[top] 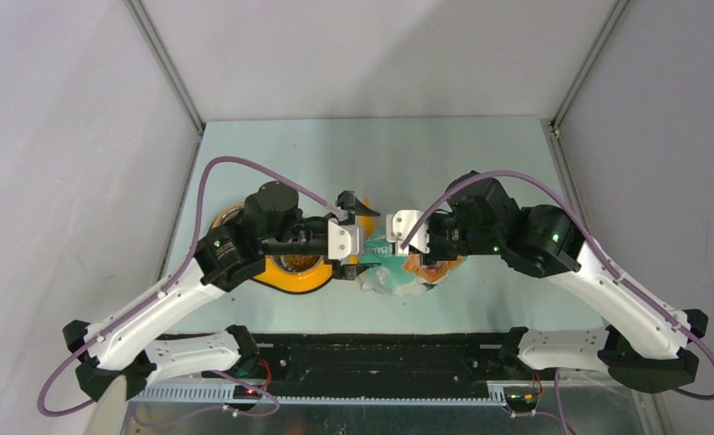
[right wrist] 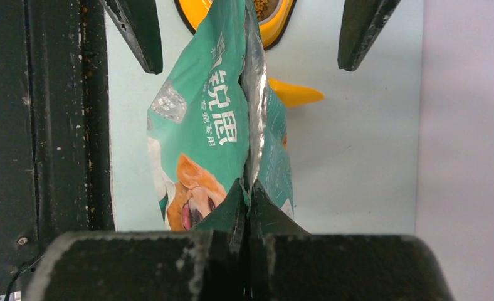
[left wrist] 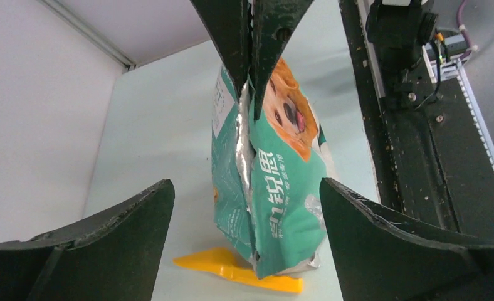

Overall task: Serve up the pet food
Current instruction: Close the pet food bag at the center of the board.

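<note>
Farthest left, back along the left arm from its hand, an orange bowl (top: 285,279) sits on the table (left wrist: 157,113) under the wrist. The brown kibble (right wrist: 263,7) lies heaped inside it. The left hand (left wrist: 246,187) is spread wide. Its two fingers (left wrist: 106,244) stand well apart on either side of the dog-food bag (left wrist: 282,188), with a gap showing between each finger and the bag. The bag is green and white with a golden dog's face printed on it. It hangs between the two hands with its silver seam edge turned toward the left hand. An orange scoop (left wrist: 232,266) lies flat on the table below the left hand's opening. It pokes out on both sides of the bag's lower end and is partly hidden by it. Whether that lower end rests on the table or hangs just above it cannot be told. To the right, the right hand (right wrist: 247,200) has its fingers pressed together, clamped on the bag's edge next to the dog picture. From the right hand, the kibble in its bowl lies straight ahead, beyond the bag and the left hand's spread fingers.
</note>
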Tool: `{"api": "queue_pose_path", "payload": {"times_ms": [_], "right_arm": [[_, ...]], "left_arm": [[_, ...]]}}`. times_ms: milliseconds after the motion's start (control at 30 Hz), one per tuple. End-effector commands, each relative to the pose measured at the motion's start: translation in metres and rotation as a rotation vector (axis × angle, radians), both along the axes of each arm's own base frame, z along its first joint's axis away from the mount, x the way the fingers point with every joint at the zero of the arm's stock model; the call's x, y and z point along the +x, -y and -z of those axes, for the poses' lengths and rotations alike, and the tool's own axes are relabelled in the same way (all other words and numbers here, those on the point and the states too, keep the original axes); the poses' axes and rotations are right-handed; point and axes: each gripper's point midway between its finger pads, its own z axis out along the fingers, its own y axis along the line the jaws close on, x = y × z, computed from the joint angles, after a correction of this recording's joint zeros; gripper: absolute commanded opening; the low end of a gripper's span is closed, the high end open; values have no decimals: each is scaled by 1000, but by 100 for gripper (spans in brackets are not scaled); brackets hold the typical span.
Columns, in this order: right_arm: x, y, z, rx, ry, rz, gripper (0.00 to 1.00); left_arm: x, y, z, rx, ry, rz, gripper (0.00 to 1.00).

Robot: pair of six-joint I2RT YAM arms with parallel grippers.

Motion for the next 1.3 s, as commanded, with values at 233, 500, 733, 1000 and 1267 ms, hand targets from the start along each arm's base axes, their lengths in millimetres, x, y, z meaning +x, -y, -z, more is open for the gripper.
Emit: {"api": "queue_pose_path", "payload": {"times_ms": [233,500,733,1000,1267], "right_arm": [[-11,-4,-56,219,116,-60,0],[-13,2,-60,234,131,-52,0],[-9,3,-60,240,140,-32,0],[-9,1,-61,250,136,-29,0],[-8,1,-61,250,139,-24,0]], "left_arm": [[3,32,-27,-163,11,-7,80],[3,34,-17,-99,-4,-12,0],[-4,21,-21,-85,3,-27,0],[3,12,-18,-59,28,-77,74],[4,4,-14,-49,65,-96,0]]}}
